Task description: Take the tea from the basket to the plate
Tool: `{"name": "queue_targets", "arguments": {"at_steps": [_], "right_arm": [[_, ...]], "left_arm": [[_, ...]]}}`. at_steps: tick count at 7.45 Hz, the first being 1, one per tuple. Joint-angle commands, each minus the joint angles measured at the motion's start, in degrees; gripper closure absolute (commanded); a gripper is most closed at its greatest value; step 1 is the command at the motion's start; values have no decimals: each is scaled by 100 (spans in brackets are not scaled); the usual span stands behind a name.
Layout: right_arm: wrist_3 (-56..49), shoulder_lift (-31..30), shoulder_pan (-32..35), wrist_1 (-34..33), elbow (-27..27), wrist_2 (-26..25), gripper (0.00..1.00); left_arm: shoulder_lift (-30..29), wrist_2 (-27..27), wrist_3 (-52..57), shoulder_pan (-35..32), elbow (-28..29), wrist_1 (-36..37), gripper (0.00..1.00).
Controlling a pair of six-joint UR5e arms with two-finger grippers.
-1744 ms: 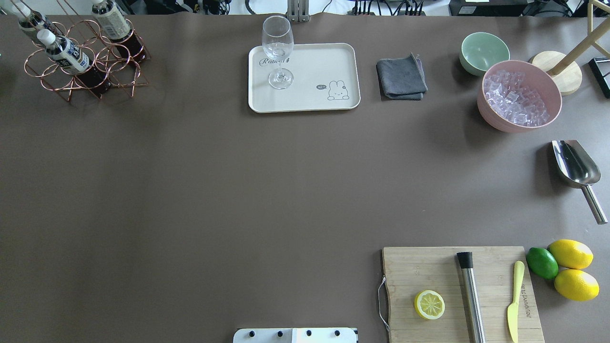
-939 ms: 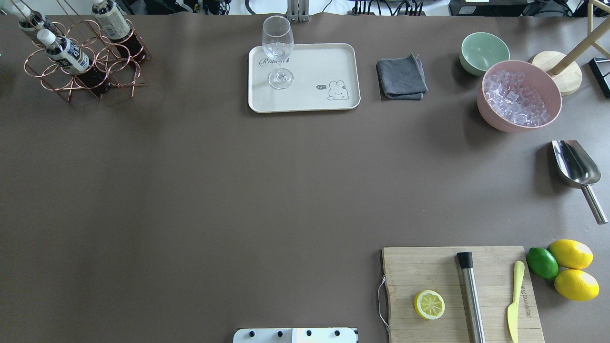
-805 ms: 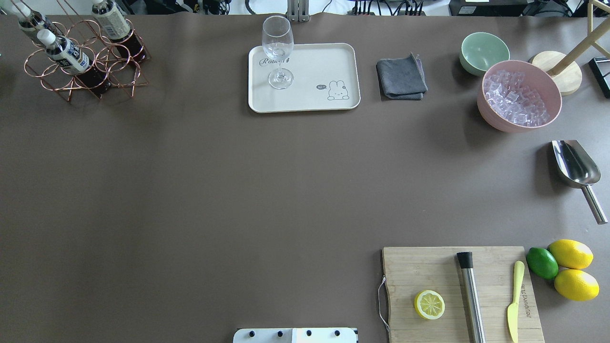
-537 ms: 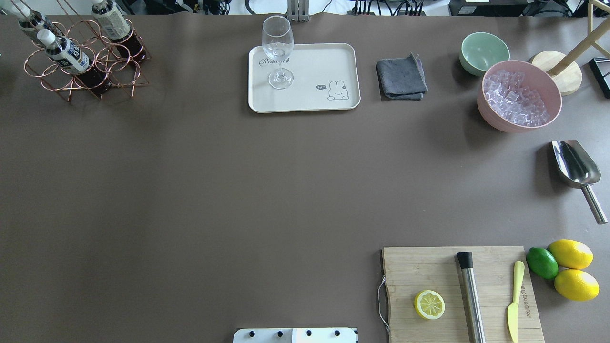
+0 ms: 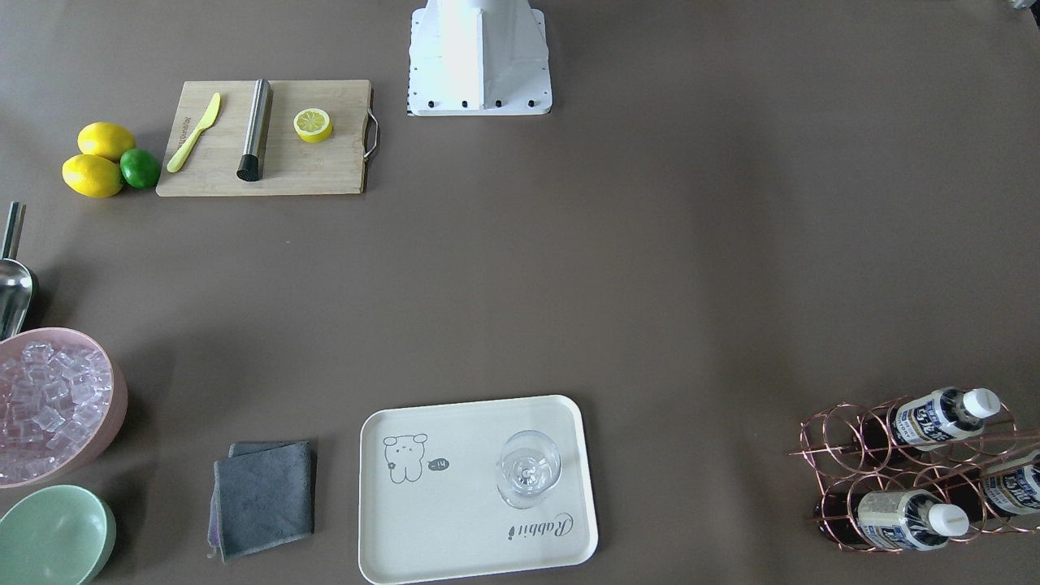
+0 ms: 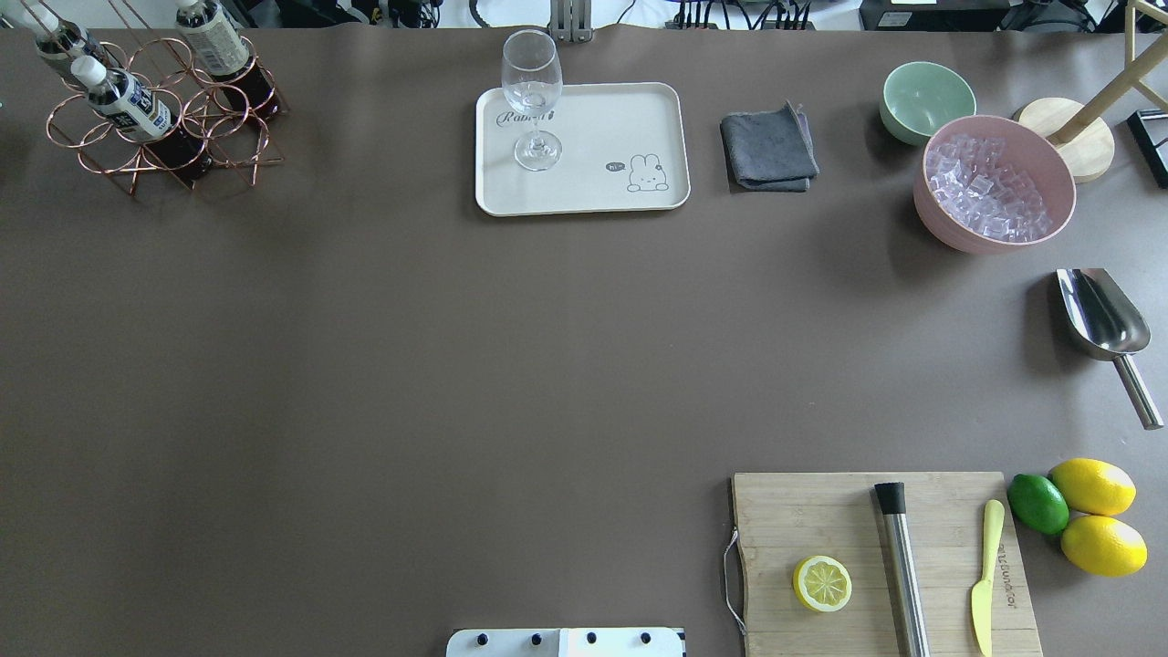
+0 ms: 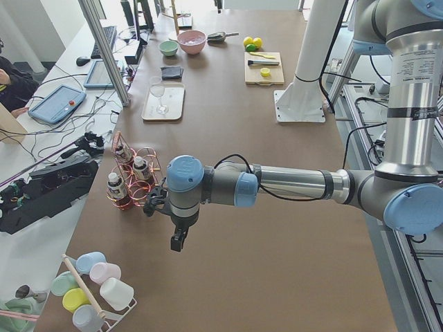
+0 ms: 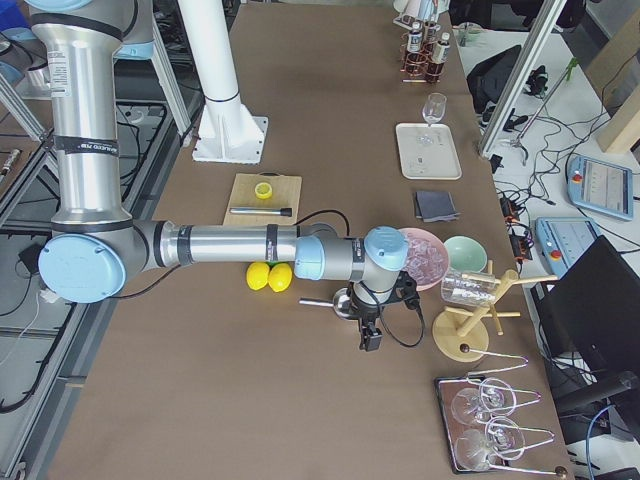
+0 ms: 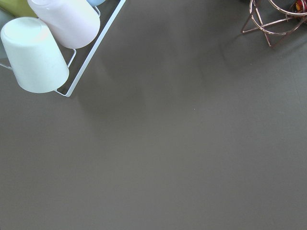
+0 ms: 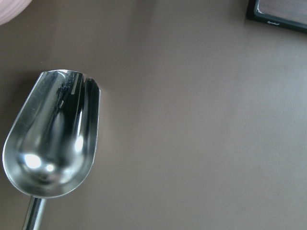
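The left gripper (image 7: 178, 243) hangs fingers-down over bare tabletop (image 6: 365, 365), just on the near side of the basket (image 6: 245, 146) in the left-end view. Only that side view shows it, so I cannot tell whether its fingers are parted or closed. Nothing appears to be between them. Its wrist camera looks down on plain tabletop, with a foot of the basket in the upper right corner and upturned cups (image 9: 36, 55) on a rack at upper left.

The right gripper (image 8: 371, 338) hangs at the other end of the tabletop, above the steel scoop (image 10: 53, 136) and close to the pink bowl (image 6: 995, 182) of ice. Its grasp cannot be judged either.

Nothing has changed over the last moments. In the overhead view every object sits where it did, and neither arm has entered that view. The tea (image 6: 123, 99) is in the basket with two more bottles, caps up, at the tabletop's far left corner. The plate (image 6: 593, 182) lies against the far edge near the middle, carrying only a wine glass (image 6: 532, 100) at its left end.

The task looks unstarted, with the reach for a bottle yet to begin. The left arm seems better placed for it.
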Motion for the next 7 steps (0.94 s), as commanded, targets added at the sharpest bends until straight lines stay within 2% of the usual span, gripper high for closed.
{"name": "queue_targets", "arguments": {"at_steps": [1,2,5,7], "right_arm": [[13,-74,74,-53,59,70,0],[4,-248,135,-36,59,288,0],[-5,-417,426,-1,68,343,0],[-5,-452,443,-10,68,343,0]], "left_arm": [[-9,25,158,-19,-16,-45,2],[-26,16,803,-176,-33,-141,2],[-779,24,2694,-125,37,-151,2],[-1228,24,2831,286,99,-151,2]]}}
